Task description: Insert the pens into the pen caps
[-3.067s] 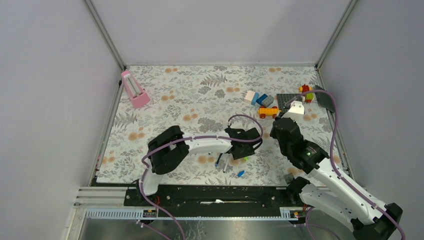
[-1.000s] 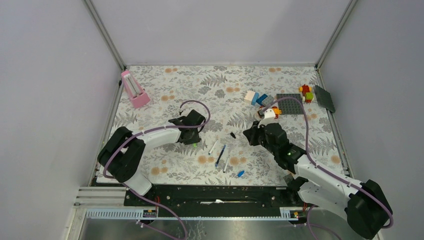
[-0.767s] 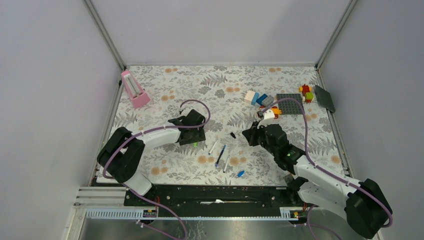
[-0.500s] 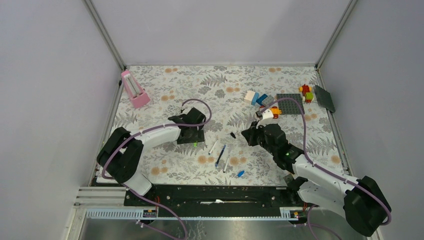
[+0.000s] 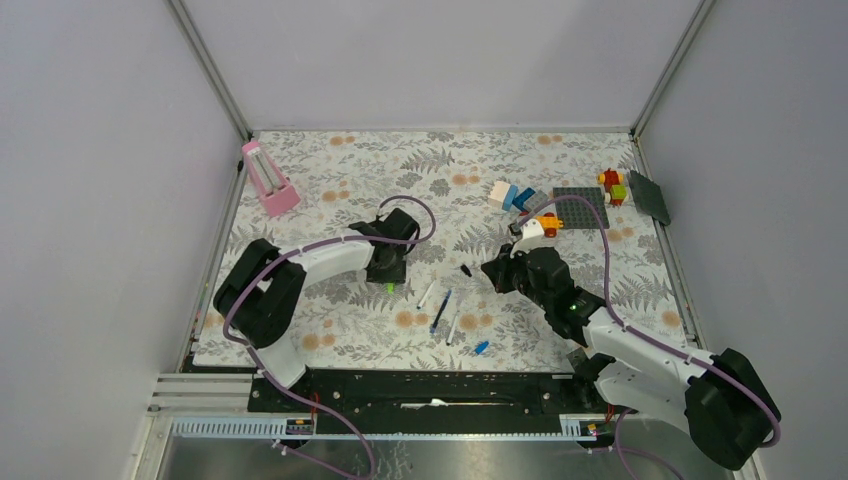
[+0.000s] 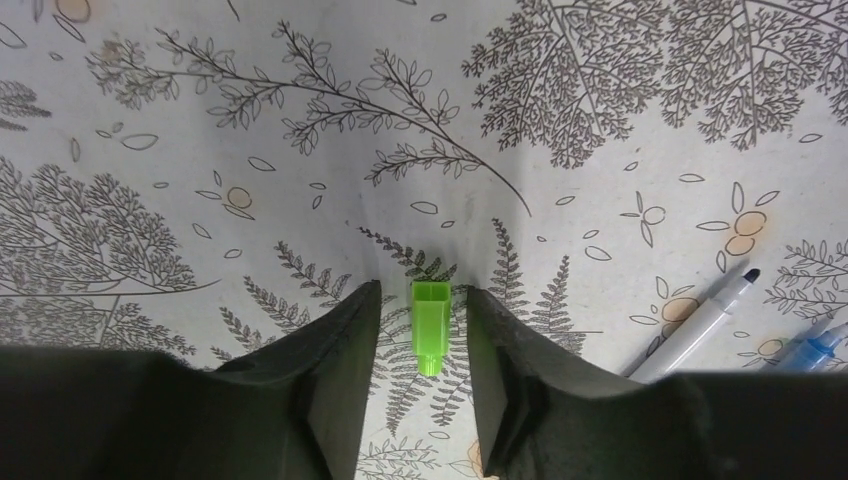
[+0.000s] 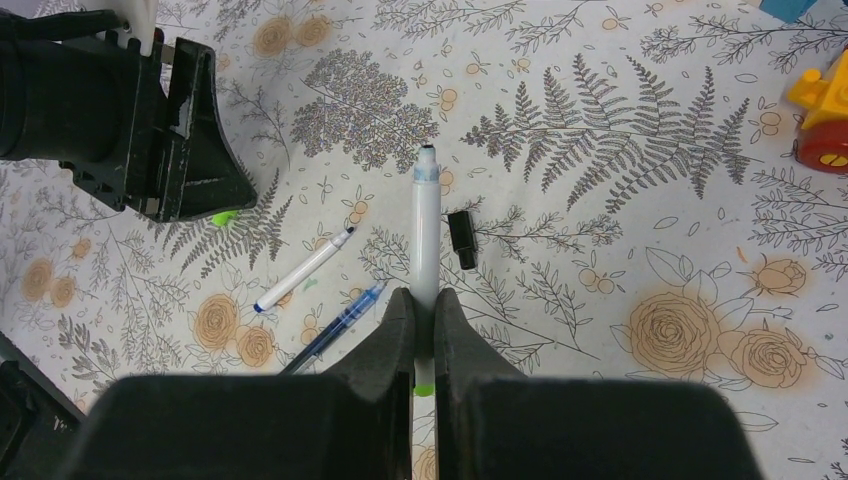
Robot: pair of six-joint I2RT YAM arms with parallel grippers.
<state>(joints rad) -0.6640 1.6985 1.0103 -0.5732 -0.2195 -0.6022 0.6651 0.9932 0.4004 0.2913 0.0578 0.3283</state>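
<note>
A bright green cap (image 6: 430, 320) lies on the floral mat between the fingers of my open left gripper (image 6: 422, 295), apart from both; it also shows in the top view (image 5: 389, 287). My right gripper (image 7: 424, 300) is shut on a white pen (image 7: 427, 230) with a green rear end and holds it above the mat, tip pointing away. A black cap (image 7: 461, 239) lies just right of that pen. A white pen (image 5: 427, 294), a dark blue pen (image 5: 440, 310), another white pen (image 5: 453, 328) and a light blue cap (image 5: 481, 348) lie on the mat between the arms.
A pink holder (image 5: 268, 177) stands at the far left. Toy bricks (image 5: 520, 198), a yellow toy car (image 7: 820, 110), a grey baseplate (image 5: 580, 205) and a dark plate (image 5: 650, 197) lie at the far right. Grey walls close in the mat.
The left gripper left the pen cluster, moved left and settled around the green cap. The right gripper came down with the white pen and edged left near the black cap.
</note>
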